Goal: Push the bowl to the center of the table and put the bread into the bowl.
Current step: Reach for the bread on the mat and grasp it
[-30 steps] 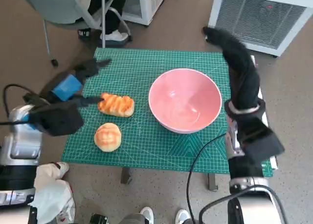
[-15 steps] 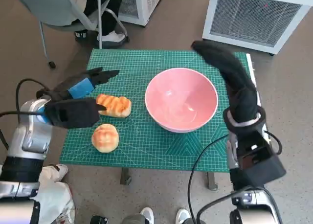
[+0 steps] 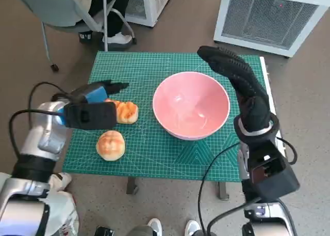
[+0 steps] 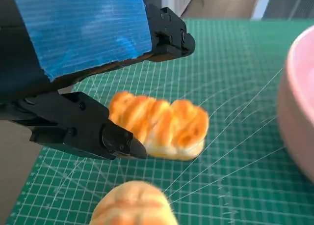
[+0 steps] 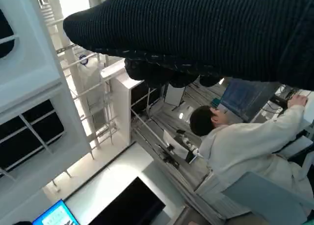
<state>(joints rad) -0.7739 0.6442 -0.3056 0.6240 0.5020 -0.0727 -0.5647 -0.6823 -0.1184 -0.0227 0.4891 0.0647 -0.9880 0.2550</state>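
Observation:
A pink bowl [image 3: 191,104] stands on the green cutting mat [image 3: 154,71], a little right of the middle. A striped oblong bread [image 3: 125,111] [image 4: 159,125] lies left of the bowl, and a round bun [image 3: 111,144] [image 4: 133,205] lies in front of it. My left hand [image 3: 92,108] [image 4: 83,63] hovers over the striped bread with its fingers [image 4: 78,127] spread on either side, holding nothing. My right hand [image 3: 231,70] [image 5: 196,33] is raised above the bowl's far right rim, fingers stretched out, empty.
A white slatted unit [image 3: 270,17] stands beyond the table at the far right. A chair [image 3: 56,4] and a person's shoe [image 3: 119,38] are at the far left. A seated person [image 5: 245,146] shows in the right wrist view. Cables [image 3: 216,164] hang by the right arm.
My left hand has moved down and now covers the left end of the striped bread. My right hand has swung left, closer over the bowl's far rim. The bowl and breads have stayed put.

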